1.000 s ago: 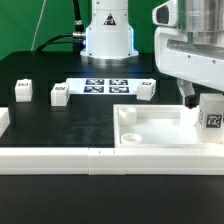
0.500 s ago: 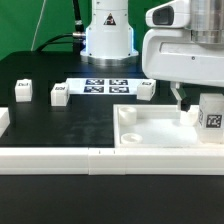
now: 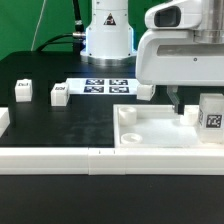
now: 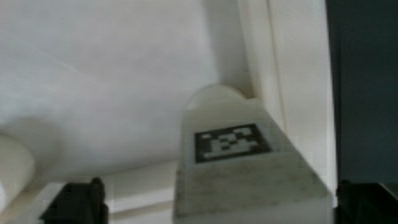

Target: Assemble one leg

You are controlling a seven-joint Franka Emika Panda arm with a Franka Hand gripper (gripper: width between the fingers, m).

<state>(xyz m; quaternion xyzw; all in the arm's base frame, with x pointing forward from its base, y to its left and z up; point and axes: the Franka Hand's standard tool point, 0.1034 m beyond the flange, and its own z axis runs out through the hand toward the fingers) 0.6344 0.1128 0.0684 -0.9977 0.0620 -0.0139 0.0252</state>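
Note:
A white leg (image 3: 210,114) with a square marker tag stands upright in the white tray-shaped part (image 3: 150,137), at the exterior view's right. My gripper (image 3: 182,98) hangs right over it, mostly hidden by the arm's body. In the wrist view the leg (image 4: 231,150) fills the space between my two dark fingertips (image 4: 80,203), with a gap on each side. The gripper (image 4: 222,206) is open and holds nothing. Three more legs (image 3: 23,91) (image 3: 59,94) (image 3: 146,90) lie on the black table.
The marker board (image 3: 104,86) lies at the back centre before the robot's base. Long white rails (image 3: 60,157) run along the front edge. A white block (image 3: 3,118) sits at the left edge. Round bosses (image 3: 128,116) stand in the tray's corners.
The arm's body has turned in place, and the visible finger turned with it. The leg in the tray has not moved.

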